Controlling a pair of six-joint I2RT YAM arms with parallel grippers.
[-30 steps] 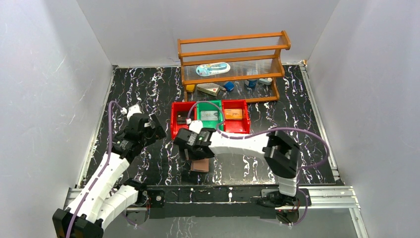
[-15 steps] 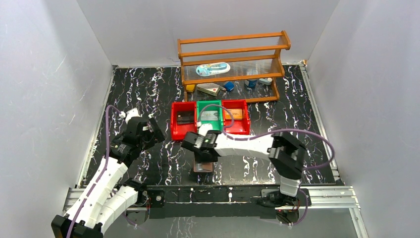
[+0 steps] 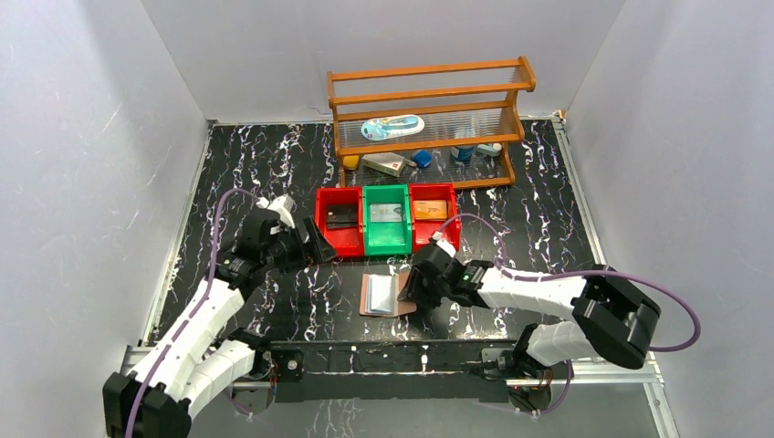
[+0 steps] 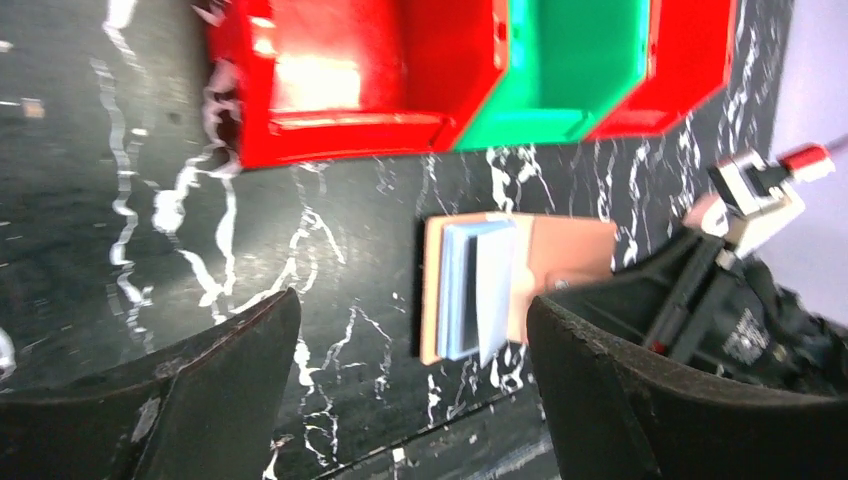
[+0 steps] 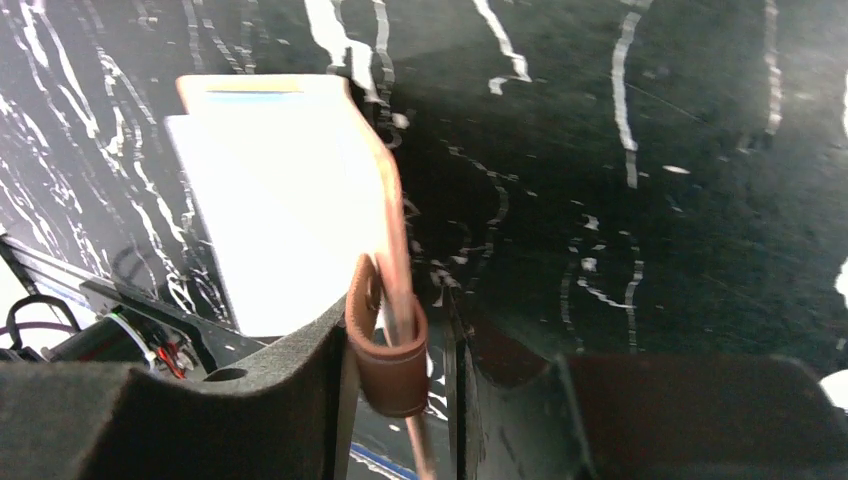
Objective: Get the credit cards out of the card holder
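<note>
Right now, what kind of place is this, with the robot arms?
Probably a robot practice booth, not a home: plain grey walls box in a black marbled table, and two robot arms are bolted to a metal rail at its edge.

Your left arm (image 3: 196, 319) and right arm (image 3: 534, 290) are white with black joints, each carrying a purple cable (image 3: 215, 228); left tool (image 4: 412, 305) and right tool (image 5: 395, 330) have black fingers (image 4: 640, 400).
</note>
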